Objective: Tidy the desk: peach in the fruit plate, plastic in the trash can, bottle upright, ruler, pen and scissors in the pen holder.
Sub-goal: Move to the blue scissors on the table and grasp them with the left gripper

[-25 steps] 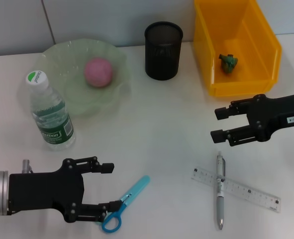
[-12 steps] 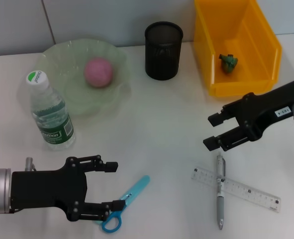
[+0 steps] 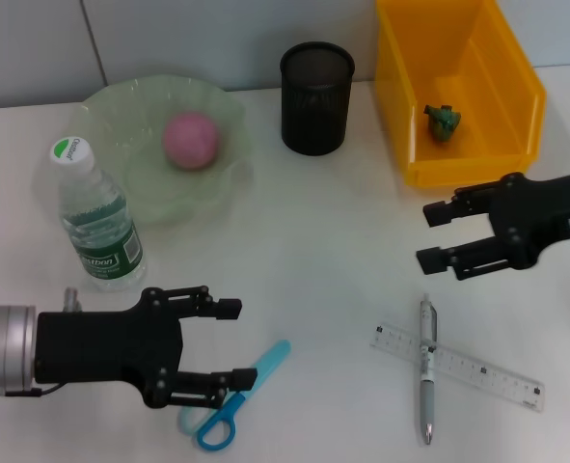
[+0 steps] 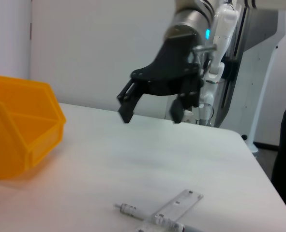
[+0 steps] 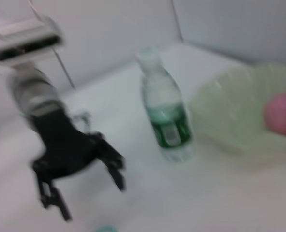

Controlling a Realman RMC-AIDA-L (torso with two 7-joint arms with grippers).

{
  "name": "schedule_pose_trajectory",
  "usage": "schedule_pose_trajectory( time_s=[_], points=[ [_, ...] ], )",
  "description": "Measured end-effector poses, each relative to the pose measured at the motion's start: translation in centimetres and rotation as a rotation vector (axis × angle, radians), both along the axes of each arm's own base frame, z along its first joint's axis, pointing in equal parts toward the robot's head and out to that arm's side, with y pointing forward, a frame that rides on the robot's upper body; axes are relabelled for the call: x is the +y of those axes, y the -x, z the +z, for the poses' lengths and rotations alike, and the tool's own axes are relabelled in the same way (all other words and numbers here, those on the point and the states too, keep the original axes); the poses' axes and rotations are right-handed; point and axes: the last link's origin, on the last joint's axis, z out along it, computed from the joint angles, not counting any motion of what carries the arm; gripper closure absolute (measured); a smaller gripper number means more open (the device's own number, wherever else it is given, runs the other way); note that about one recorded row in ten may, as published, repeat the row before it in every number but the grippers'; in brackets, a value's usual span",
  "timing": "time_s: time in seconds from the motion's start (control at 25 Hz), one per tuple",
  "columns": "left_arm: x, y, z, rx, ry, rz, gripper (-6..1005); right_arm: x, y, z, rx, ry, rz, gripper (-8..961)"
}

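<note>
My left gripper (image 3: pixel 229 345) hangs low over the front left of the desk (image 3: pixel 313 251), its two black fingers spread wide apart with nothing between them; the lower finger lies over the blades of the scissors (image 3: pixel 229 399), and I cannot tell whether it touches them; the scissors lie flat, their blue handle loops toward the front edge and a light-blue sheath pointing away up the desk. My right gripper (image 3: pixel 433 236) is on the right side, fingers likewise parted and empty, pointing inward, just in front of the trash can (image 3: pixel 497 159) and above the pen (image 3: pixel 426 368); the left wrist view shows it (image 4: pixel 150 110) hovering clear of the tabletop.

The pen lies across the ruler (image 3: pixel 456 366), the two forming a cross near the front right, well apart from the pen holder (image 3: pixel 316 98); the pen holder stands upright at the back, between the fruit plate (image 3: pixel 111 106) and the trash can. The peach (image 3: pixel 190 140) sits in the fruit plate; the bottle (image 3: pixel 96 220) stands upright with its cap on, just beside the plate's near rim. A crumpled green scrap of plastic (image 3: pixel 443 122) lies on the floor of the yellow trash can.
</note>
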Motion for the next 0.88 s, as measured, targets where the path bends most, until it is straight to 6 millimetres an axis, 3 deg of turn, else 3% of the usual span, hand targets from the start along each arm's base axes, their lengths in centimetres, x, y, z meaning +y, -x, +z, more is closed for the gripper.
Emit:
schedule_pose_trajectory(
  time_s=[0.32,0.4,0.56,0.6,0.64,0.8,0.88],
  points=[
    [2.1,-2.9,0.8,0.091,0.138,0.090,187,-2.6,-2.1,-0.4,0.055,0.105,0.047,222],
    [2.8,-5.4,1.7,0.156,0.183,0.091,187,-3.0,-2.6,-0.6,0.046,0.097,0.065,222],
    [3.5,-8.3,2.5,0.220,0.212,0.108,187,-3.1,-2.8,-0.5,0.043,0.088,0.071,223],
    [4.1,-10.3,2.8,0.278,0.227,0.136,191,-3.0,-2.9,-0.3,0.040,0.085,0.071,223],
    [4.1,-10.3,2.8,0.278,0.227,0.136,195,-3.0,-2.9,-0.3,0.040,0.085,0.071,223],
    [5.3,-14.0,3.0,0.456,0.244,0.191,209,-3.0,-3.0,-0.1,0.035,0.079,0.070,224],
    [5.4,-15.0,2.8,0.496,0.247,0.199,213,-3.0,-3.0,-0.1,0.034,0.078,0.071,225]
  ],
)
